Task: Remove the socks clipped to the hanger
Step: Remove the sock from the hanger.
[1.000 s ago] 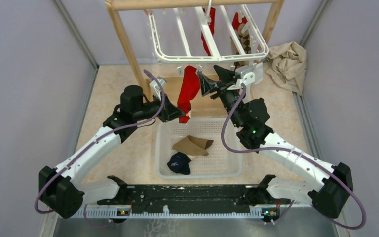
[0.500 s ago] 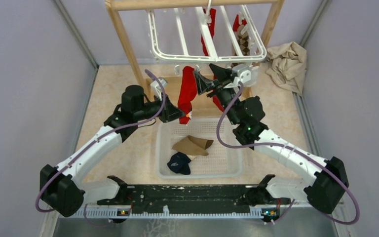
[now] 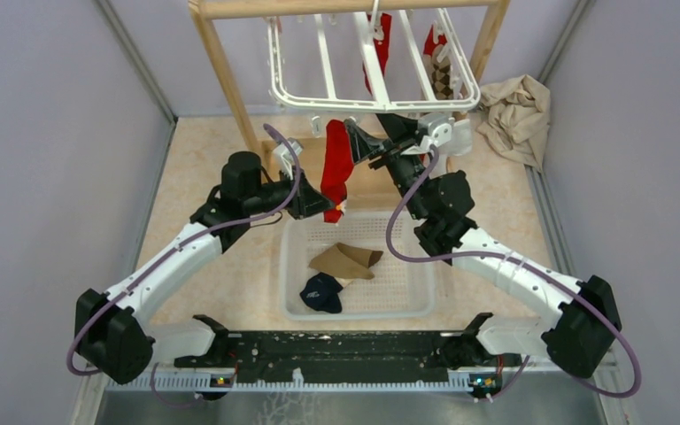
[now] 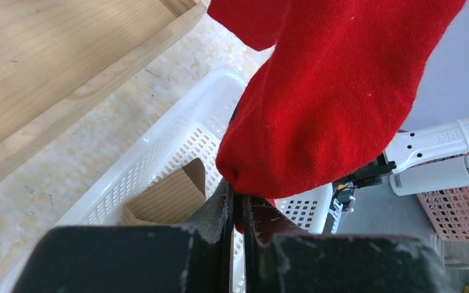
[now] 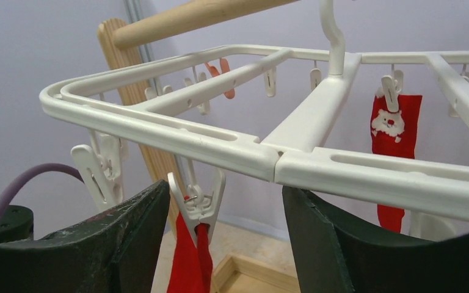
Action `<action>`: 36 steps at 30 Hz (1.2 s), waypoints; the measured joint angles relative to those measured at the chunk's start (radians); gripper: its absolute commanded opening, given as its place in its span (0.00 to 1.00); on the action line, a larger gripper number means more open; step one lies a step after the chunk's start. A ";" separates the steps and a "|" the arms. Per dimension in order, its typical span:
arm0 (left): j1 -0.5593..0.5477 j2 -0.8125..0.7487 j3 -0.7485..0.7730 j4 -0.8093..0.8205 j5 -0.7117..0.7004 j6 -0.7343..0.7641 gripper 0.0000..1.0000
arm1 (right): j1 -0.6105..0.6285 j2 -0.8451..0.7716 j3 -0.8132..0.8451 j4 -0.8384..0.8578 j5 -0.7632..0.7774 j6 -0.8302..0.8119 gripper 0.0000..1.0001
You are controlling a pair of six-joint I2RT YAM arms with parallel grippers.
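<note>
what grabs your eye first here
A red sock hangs from a clip on the near rail of the hanger. The left gripper is shut on its toe while the right gripper stands open either side of the clip. Below, a basket holds a tan sock and a navy cap.

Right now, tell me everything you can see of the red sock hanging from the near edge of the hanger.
The red sock looks like soft red knit fabric. It hangs lengthwise from a white clip on the near rail of the hanger, and the clip pinches its top edge. Its lower end is clamped in the shut left gripper, just above the white basket. The open right gripper has a finger on either side of the clip and is not gripping the sock.
</note>
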 measured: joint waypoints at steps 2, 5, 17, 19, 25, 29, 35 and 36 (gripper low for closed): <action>0.000 0.003 0.000 0.001 0.003 -0.001 0.08 | 0.000 0.003 0.005 0.012 -0.001 0.000 0.68; 0.000 0.009 0.000 0.004 0.008 -0.001 0.08 | 0.000 0.011 0.011 0.028 -0.003 0.002 0.68; 0.000 0.022 0.001 0.009 0.022 -0.001 0.08 | 0.000 0.051 0.033 0.034 -0.009 0.010 0.62; 0.000 0.024 0.001 0.014 0.024 -0.001 0.08 | 0.000 0.053 0.041 0.033 -0.010 0.010 0.58; 0.000 0.033 0.002 0.022 0.032 -0.001 0.08 | 0.000 0.058 0.052 0.039 -0.015 0.011 0.46; 0.000 0.036 0.003 0.022 0.034 -0.001 0.08 | 0.000 0.066 0.059 0.039 -0.020 0.011 0.25; 0.001 0.037 0.006 0.022 0.037 -0.001 0.08 | 0.000 0.068 0.063 0.036 -0.042 0.015 0.00; 0.001 0.037 0.007 0.022 0.037 -0.001 0.08 | 0.000 0.068 0.064 0.036 -0.042 0.015 0.00</action>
